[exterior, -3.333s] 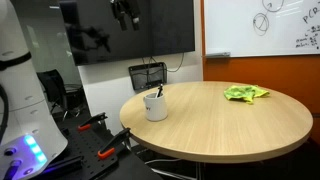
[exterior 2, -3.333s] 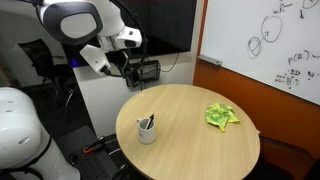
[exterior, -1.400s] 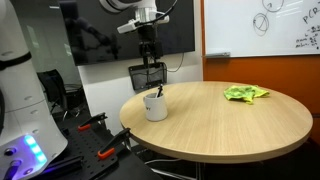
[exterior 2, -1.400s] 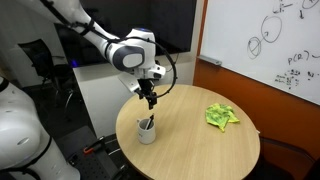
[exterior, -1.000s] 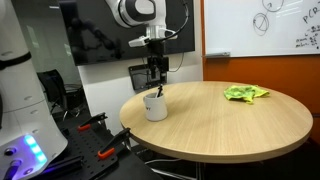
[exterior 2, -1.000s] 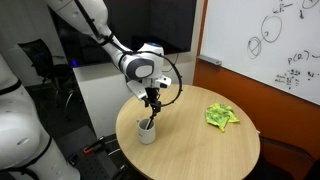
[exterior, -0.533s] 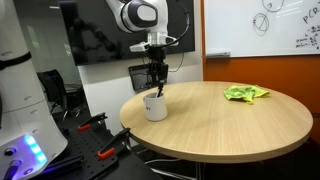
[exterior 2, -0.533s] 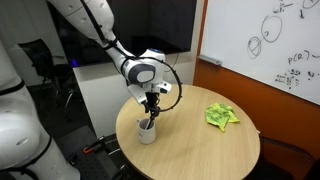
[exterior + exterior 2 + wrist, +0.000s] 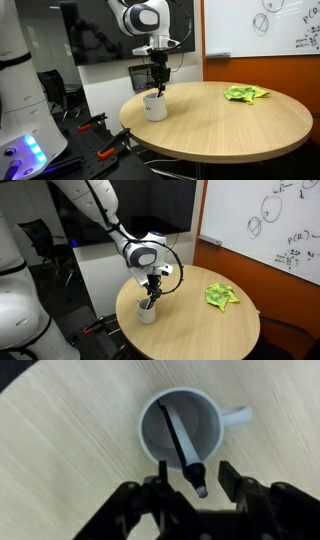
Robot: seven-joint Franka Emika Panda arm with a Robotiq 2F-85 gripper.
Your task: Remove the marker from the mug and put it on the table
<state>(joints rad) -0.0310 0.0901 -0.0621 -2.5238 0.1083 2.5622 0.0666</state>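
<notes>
My arm has come down since a few seconds ago, when it was up and off to the side of the table (image 9: pixel 235 125); now my pincer (image 9: pixel 157 87) hangs straight over the mug (image 9: pixel 155 108), close above its rim in both exterior views. In the wrist view my pincer (image 9: pixel 197 484) is apart, one finger on each side of the marker's dark upper end, with a gap showing on both sides, so nothing is clamped. The marker (image 9: pixel 179 442) is in the mug (image 9: pixel 208 422), leaning across the inside from the far wall up to the near rim, its dark tip poking out toward me. The mug's handle (image 9: pixel 238 417) points right in the wrist view. The mug stands upright near the table edge; a crumpled green cloth (image 9: pixel 220 295) lies well apart from it on the far side of the tabletop
</notes>
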